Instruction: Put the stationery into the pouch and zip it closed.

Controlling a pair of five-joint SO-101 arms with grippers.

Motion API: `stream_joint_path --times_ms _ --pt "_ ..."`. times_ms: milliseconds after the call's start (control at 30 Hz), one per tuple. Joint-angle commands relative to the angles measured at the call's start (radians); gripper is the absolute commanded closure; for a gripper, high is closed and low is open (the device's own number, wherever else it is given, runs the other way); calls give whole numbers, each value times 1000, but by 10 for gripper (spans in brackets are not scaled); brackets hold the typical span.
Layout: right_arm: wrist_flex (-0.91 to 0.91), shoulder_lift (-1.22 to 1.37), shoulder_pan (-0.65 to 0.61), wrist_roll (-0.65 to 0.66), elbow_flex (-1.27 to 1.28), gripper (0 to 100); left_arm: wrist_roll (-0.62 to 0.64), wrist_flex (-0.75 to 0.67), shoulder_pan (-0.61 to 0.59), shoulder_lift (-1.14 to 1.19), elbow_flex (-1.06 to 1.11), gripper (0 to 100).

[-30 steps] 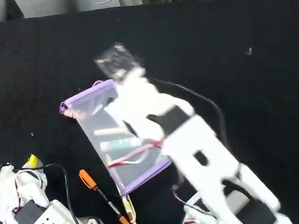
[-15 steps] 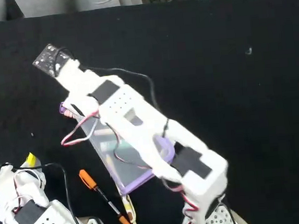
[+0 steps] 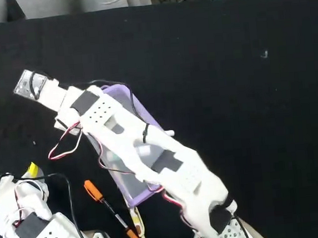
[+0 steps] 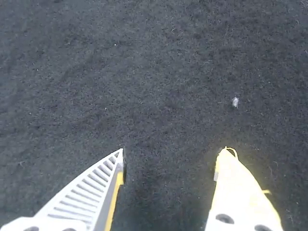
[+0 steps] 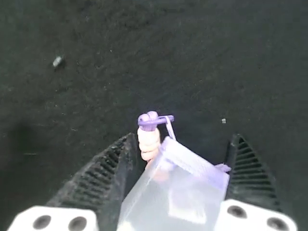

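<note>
The right arm [image 3: 134, 149] is swinging left across the black table [image 3: 245, 89]. A second ago it was reaching over the middle of the pouch [image 3: 124, 184]; now it is lying along it, with its wrist past the pouch's far-left corner. The pouch is sitting left of centre under the arm, its far purple edge now showing on the arm's right.

In the wrist view the right gripper [image 5: 183, 139] is straddling the pouch's end, jaws apart and gripping nothing, with the zip pull [image 5: 150, 126] just ahead. This is looking like a setup for zipping, yet an orange pen [image 3: 99, 195] and a pale pen [image 3: 135, 217] are lying outside, near-left of the pouch.

The left gripper [image 4: 171, 154] is hanging spread over bare table.
</note>
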Motion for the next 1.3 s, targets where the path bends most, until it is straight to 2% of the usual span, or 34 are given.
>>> stream_joint_path --times_ms 0,300,567,733,1133,1267 --pt "0 30 -11 8 -104 705 14 -21 -2 -3 21 696" --pt "18 160 55 6 -274 717 14 -21 -2 -3 21 696" --pt "44 171 63 6 -348 992 14 -21 -2 -3 21 696" --pt "55 154 86 6 -369 967 14 -21 -4 -3 21 697" --pt "408 120 302 2 -639 988 14 -21 -5 -3 21 697" --pt "427 122 342 5 -636 987 14 -21 -2 -3 21 697"
